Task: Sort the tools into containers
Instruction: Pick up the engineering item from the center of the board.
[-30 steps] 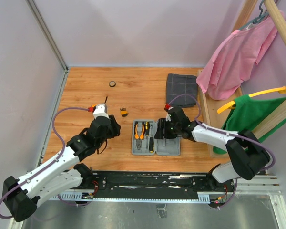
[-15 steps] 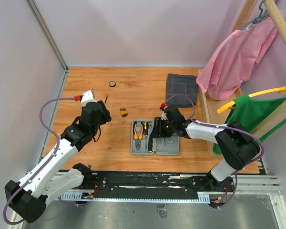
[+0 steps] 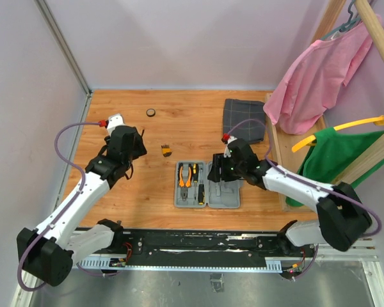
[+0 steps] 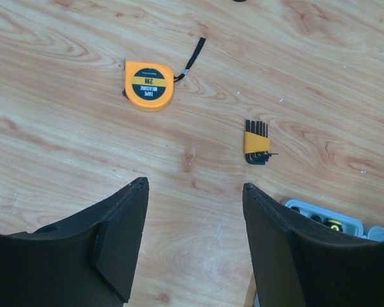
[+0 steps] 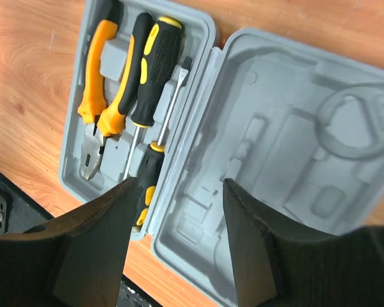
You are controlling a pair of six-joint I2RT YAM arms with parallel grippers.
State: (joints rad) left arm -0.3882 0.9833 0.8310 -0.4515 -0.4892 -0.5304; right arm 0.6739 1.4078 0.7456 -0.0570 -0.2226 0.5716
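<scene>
Wooden desk (image 3: 179, 128) is carrying the open grey tool case (image 3: 227, 198) near its front edge. Pliers (image 5: 93, 109) and two screwdrivers (image 5: 155, 57) are already sitting in the left half; the right half is lying bare. Tape measure (image 4: 148, 85) and hex-key holder (image 4: 256, 142) are lying loose on the desk, outside the case. Left gripper (image 4: 193, 192) is hovering above them, jaws apart, empty. Right gripper (image 5: 179, 185) is hovering over the case, jaws apart, empty. Looking roughly half done.
</scene>
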